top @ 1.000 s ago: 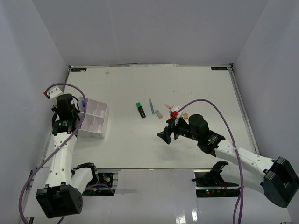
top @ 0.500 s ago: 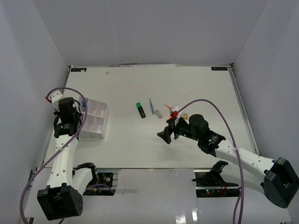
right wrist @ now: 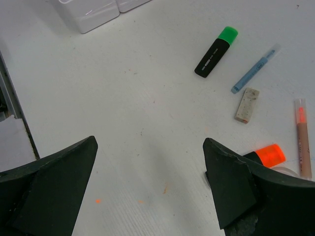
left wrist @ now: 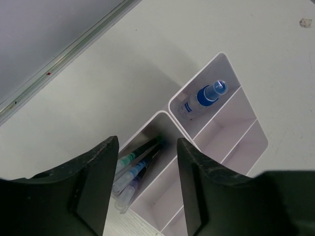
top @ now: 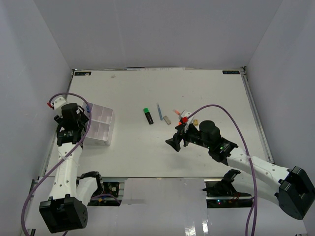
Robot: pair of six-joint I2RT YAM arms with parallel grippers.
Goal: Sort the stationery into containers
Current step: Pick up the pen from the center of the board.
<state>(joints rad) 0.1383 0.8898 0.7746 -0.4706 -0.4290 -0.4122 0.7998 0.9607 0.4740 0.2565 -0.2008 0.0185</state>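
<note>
- The left gripper (left wrist: 145, 184) hangs over a white translucent plastic organizer tray (left wrist: 231, 135). Its two black fingers (left wrist: 93, 187) stand roughly half apart, with nothing between them.
- Straight below the gap between those fingers, several thin pens (left wrist: 134, 164) with teal, blue and clear ends lie side by side in one corner compartment of the tray.
- Further out past the fingertips, a clear bottle with a blue cap (left wrist: 203, 96) lies slanted in the neighbouring corner compartment.
- The right gripper (right wrist: 147, 189) hovers above the white table (right wrist: 123, 123), well apart from the tray. Its jaws are spread wide and hold nothing.
- Ahead of this gripper, on the side of the finger at the right of its wrist view, loose stationery lies on the table.
- Farthest out is a black highlighter with a green cap (right wrist: 215, 51), with a thin blue pen (right wrist: 253, 70) just beside it.
- Closer in lies a small grey block (right wrist: 246, 104), and a thin pink pen (right wrist: 302, 137) lies out to the side.
- Nearest is a highlighter with an orange cap (right wrist: 268, 155), just beside that finger and partly hidden by it.
</note>
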